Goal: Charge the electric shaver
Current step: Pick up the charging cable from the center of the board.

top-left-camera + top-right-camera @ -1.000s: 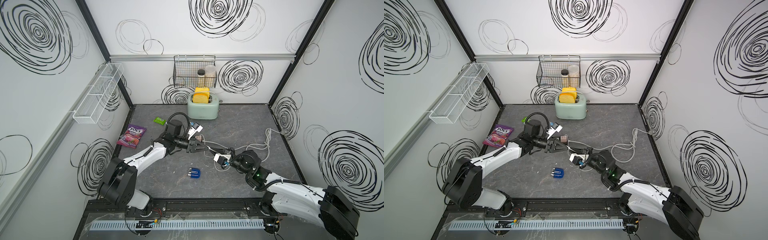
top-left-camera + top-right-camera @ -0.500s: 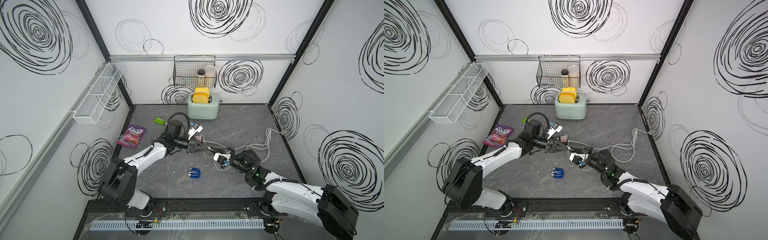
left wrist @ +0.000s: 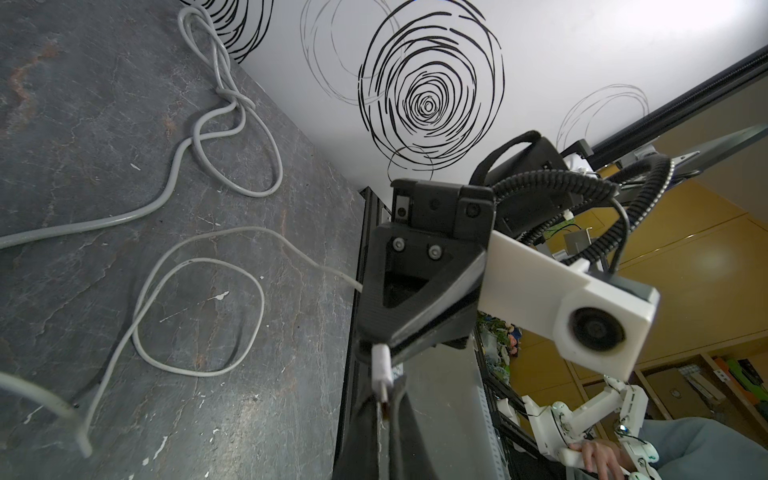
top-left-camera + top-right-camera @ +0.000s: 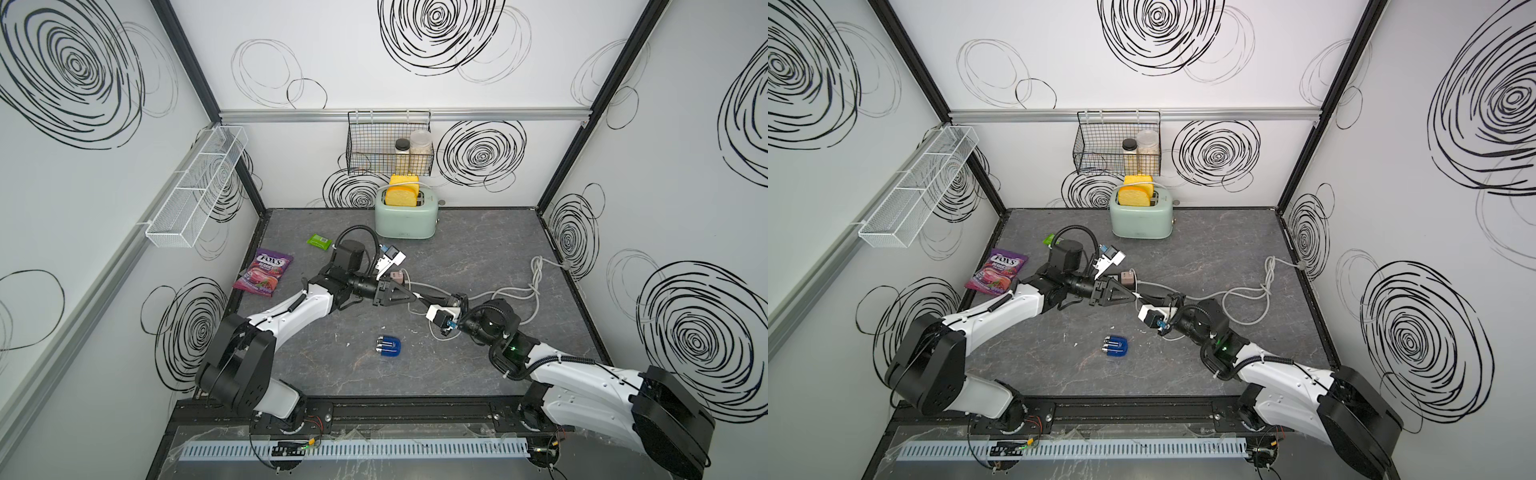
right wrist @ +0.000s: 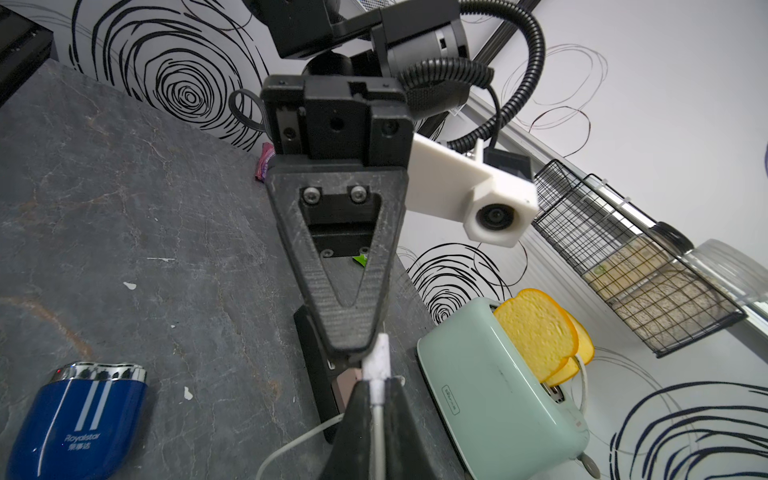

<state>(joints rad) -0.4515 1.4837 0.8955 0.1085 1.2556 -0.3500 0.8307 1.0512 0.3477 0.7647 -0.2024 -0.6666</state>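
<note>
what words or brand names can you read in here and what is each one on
"FOX'S": purple candy bag
"BERRIES": same bag, under the brand
"Royalstar": electric shaver; characters under it too small to read
toaster label: too blurred to read
green packet print: too small to read

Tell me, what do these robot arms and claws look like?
The left arm and right arm have white shells, black joints and ribbed black hoses. The left gripper and right gripper each carry black triangular fingers and a white camera block.
</note>
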